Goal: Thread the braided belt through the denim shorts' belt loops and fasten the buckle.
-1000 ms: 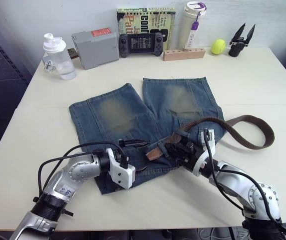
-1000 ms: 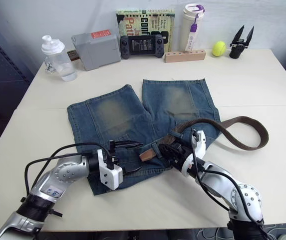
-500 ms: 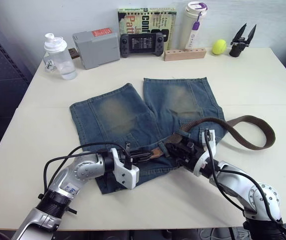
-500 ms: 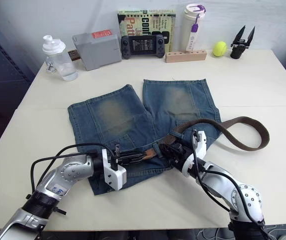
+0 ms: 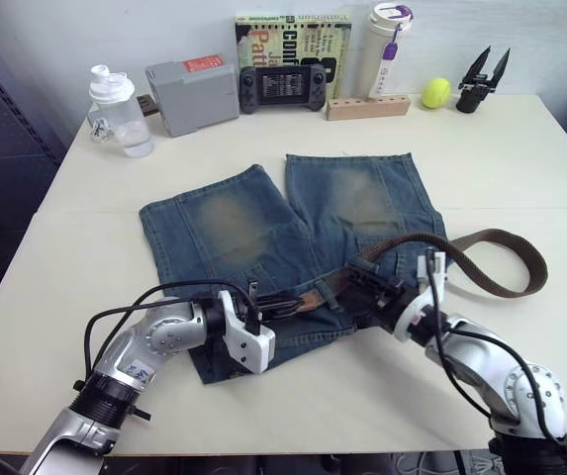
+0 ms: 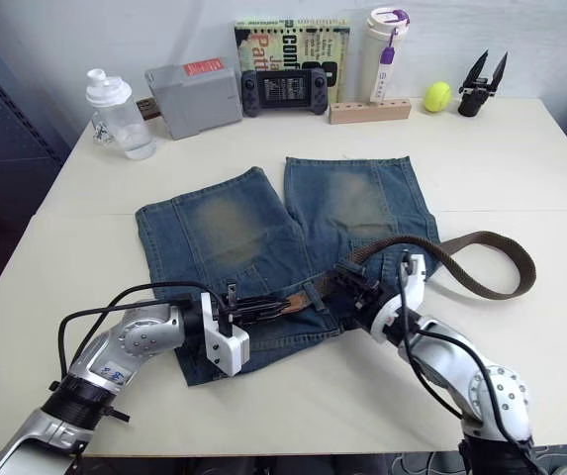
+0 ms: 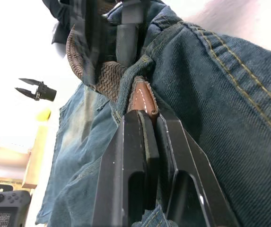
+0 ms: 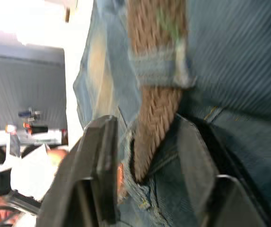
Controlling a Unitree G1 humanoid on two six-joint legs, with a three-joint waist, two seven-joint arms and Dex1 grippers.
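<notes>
The denim shorts (image 5: 234,228) lie flat on the table, waistband towards me. The braided belt (image 5: 506,282) curves off the shorts to the right and runs back along the waistband under a belt loop (image 8: 159,68). My left gripper (image 7: 144,116) is shut on the belt's lighter leather tip (image 7: 142,97) at the middle of the waistband. My right gripper (image 8: 147,127) is open just right of that, its fingers (image 8: 100,142) standing on either side of the woven strap without pinching it. The buckle is hidden.
Along the table's far edge stand a clear bottle (image 5: 115,109), a grey box (image 5: 189,94), a game controller (image 5: 281,87), a book (image 5: 288,35), a white tumbler (image 5: 382,49), a wooden block (image 5: 367,106), a yellow ball (image 5: 433,92) and a spare black gripper (image 5: 481,79).
My left gripper reached right to the belt tip and shut on it. My right gripper then opened off the strap and drew slightly back to the right.
</notes>
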